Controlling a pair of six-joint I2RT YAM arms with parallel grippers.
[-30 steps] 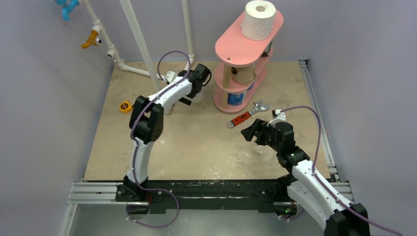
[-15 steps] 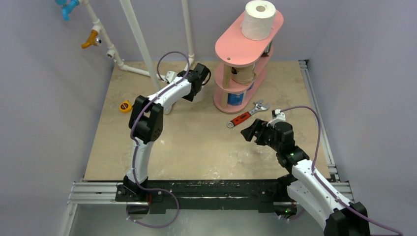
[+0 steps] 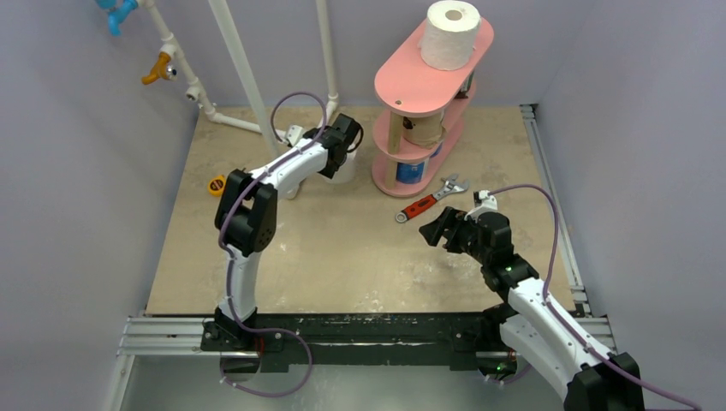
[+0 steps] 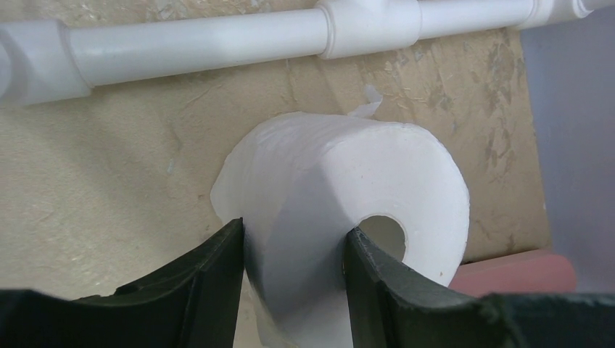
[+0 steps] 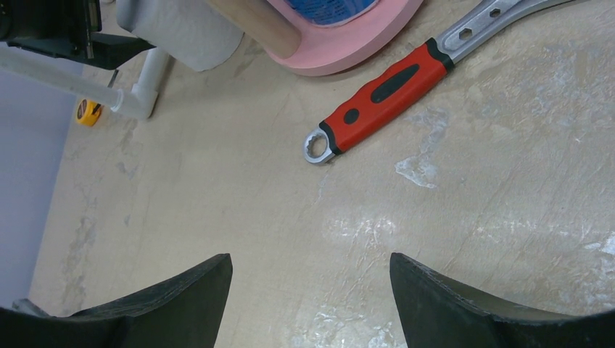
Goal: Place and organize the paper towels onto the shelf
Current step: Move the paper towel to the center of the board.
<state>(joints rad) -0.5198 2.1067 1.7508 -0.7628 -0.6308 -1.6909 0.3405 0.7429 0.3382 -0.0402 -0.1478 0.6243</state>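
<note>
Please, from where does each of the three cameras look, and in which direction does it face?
Top external: above and behind the robot, looking down at the table and pink shelf; left arm and right arm show.
Left wrist: on its arm, facing the white roll that the left gripper squeezes, white pipe behind.
Right wrist: on its arm, looking down at the red-handled wrench; the right gripper shows, open.
Shared: top and right wrist views both show the wrench and shelf.

Grey walls (image 3: 77,171), scuffed beige board (image 3: 342,257).
White pipe frame (image 3: 240,68) at its far-left corner; metal rail (image 3: 171,334) along its near edge.
</note>
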